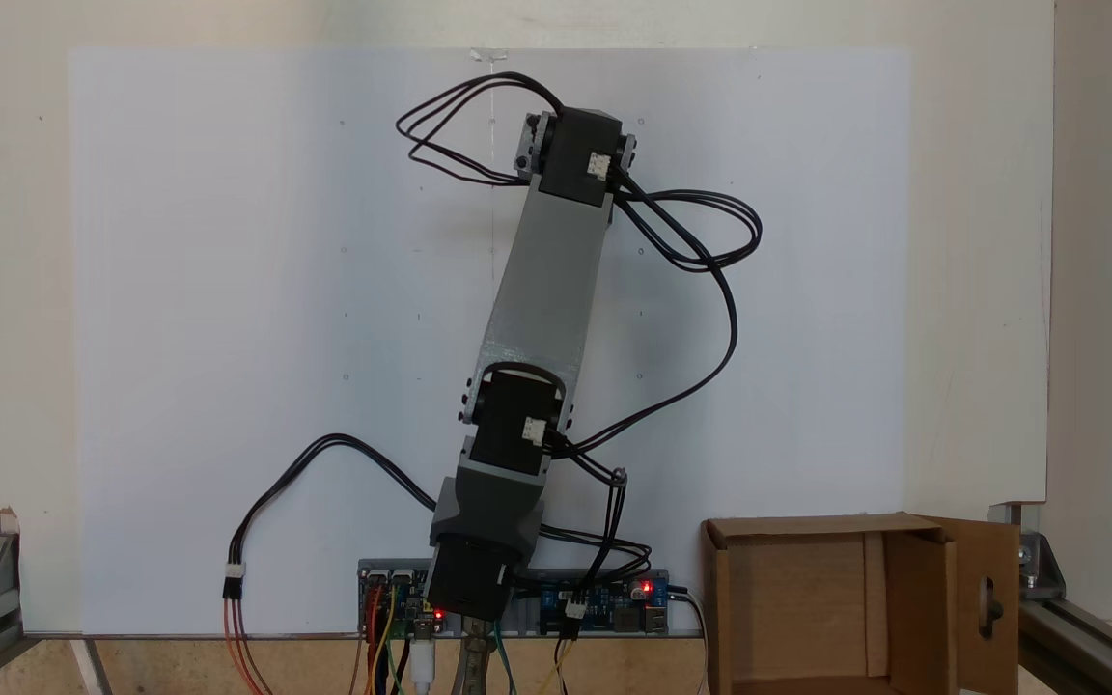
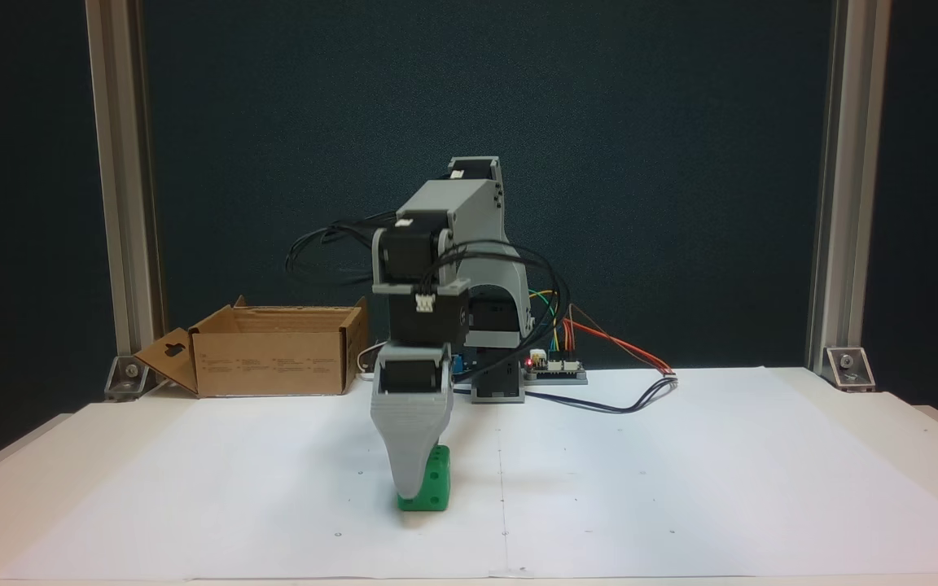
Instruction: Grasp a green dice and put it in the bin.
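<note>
A large white paper sheet (image 2: 681, 472) covers the pale tabletop (image 2: 925, 423) and serves as the landmark for the rest. In both fixed views it spreads across most of the work surface, marked with faint small dots.

Silver aluminium frame posts (image 2: 115, 203) rise at the back corners beyond the sheet, bolted down with metal corner brackets (image 2: 848, 362).

The grey and black Koch arm (image 1: 546, 280) stands on the sheet's rear edge, seen from above as a long grey link reaching out over the middle of the paper, with loops of black cable (image 1: 710, 241) hanging off its joints. In the front-facing fixed view the arm folds forward and down toward the sheet's near half.

The bin, a brown corrugated cardboard box (image 2: 273, 358) with an open top and a side flap (image 2: 169, 358) bearing a cut-out handle hole, sits at the sheet's back corner, partly on the paper; it lies at the lower right of the top-down fixed view (image 1: 807, 598) and well apart from the arm's tip.

A small controller board with a red light (image 2: 554, 366) and coloured wires rests at the sheet's rear edge beside the arm's base.

The grey plastic gripper (image 2: 414, 488) points straight down, its tip at the paper. Only one broad jaw faces the camera, so whether the claw is spread or pinching cannot be told.

The small bright green dice (image 2: 434, 482) with sunken round pips rests on the sheet's near-centre, directly behind and touching the visible jaw, partly hidden by it.
</note>
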Tool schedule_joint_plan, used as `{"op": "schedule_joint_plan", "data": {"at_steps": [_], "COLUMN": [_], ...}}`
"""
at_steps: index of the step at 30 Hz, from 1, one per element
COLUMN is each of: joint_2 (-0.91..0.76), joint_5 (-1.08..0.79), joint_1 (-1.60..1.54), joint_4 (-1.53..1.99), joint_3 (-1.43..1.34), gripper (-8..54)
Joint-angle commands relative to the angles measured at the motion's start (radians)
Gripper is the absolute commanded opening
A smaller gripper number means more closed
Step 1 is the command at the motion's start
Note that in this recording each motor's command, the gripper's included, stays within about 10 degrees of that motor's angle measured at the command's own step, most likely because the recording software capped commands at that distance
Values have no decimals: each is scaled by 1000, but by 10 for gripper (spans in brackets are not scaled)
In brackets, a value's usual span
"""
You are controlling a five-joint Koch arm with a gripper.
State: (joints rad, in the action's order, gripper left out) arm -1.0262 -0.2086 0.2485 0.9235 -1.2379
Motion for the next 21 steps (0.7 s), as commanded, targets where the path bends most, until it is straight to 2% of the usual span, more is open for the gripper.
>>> {"op": "schedule_joint_plan", "data": {"at_steps": [1, 10, 21], "joint_2": [-5, 20, 32], "joint_5": [48, 51, 57], "joint_1": [8, 6, 9], "joint_4": [-14, -14, -41], "joint_3": [9, 6, 0], "gripper": [430, 429, 381]}}
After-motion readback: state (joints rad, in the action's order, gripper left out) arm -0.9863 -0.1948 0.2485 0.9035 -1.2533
